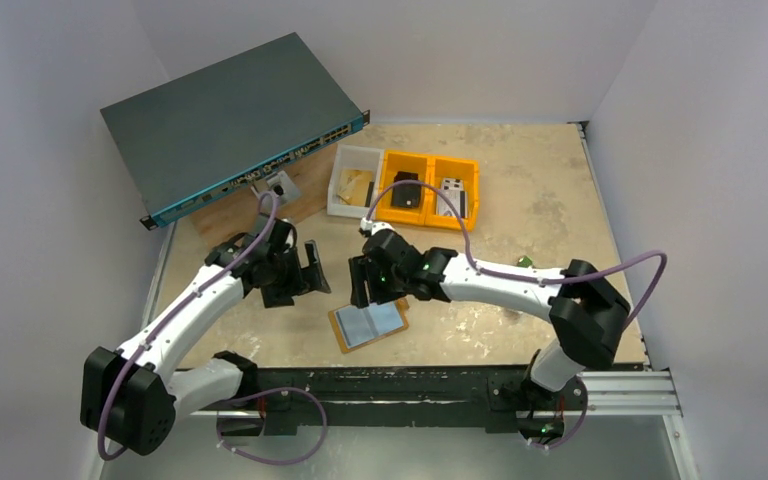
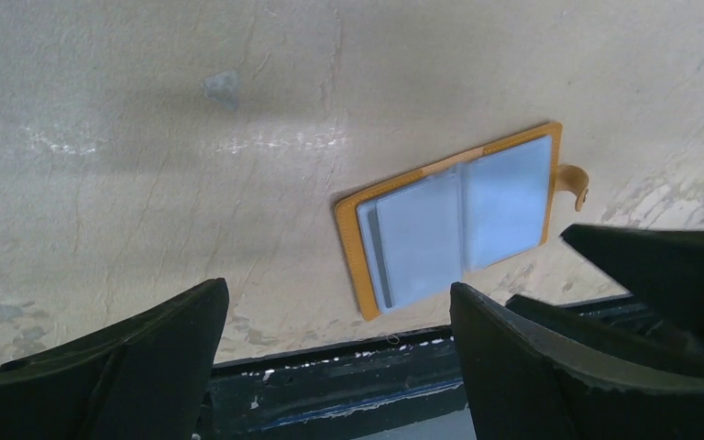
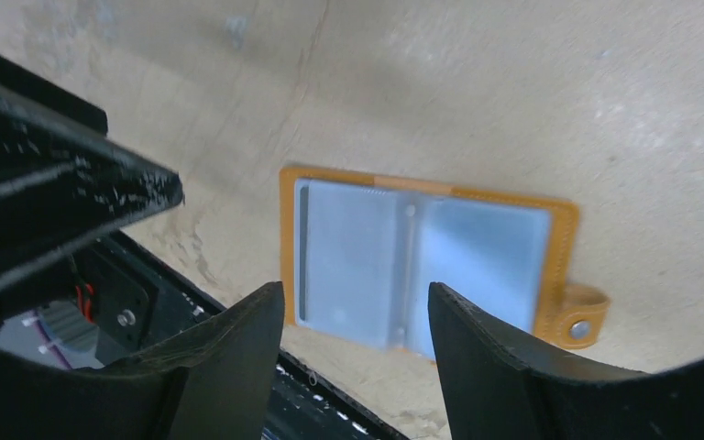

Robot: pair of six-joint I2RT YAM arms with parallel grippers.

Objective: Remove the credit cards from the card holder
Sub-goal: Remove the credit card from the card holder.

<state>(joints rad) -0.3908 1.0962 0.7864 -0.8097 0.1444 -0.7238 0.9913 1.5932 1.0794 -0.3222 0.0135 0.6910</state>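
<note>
The card holder [image 1: 368, 324] lies open and flat near the table's front edge, orange border outward, pale blue-grey sleeves up. It also shows in the left wrist view [image 2: 458, 220] and in the right wrist view [image 3: 422, 257], its snap tab [image 3: 579, 323] sticking out at one side. No loose cards are in view. My left gripper [image 1: 312, 268] hangs open and empty to the holder's upper left. My right gripper [image 1: 368, 283] hangs open and empty just above the holder's far edge. In both wrist views the fingers are spread with nothing between them.
Two orange bins [image 1: 430, 188] and a white bin [image 1: 354, 180] with small items stand at the back. A dark network switch [image 1: 230, 125] rests tilted on a wooden block at the back left. A small green piece [image 1: 525, 263] lies right. The black front rail [image 1: 410, 385] runs just below the holder.
</note>
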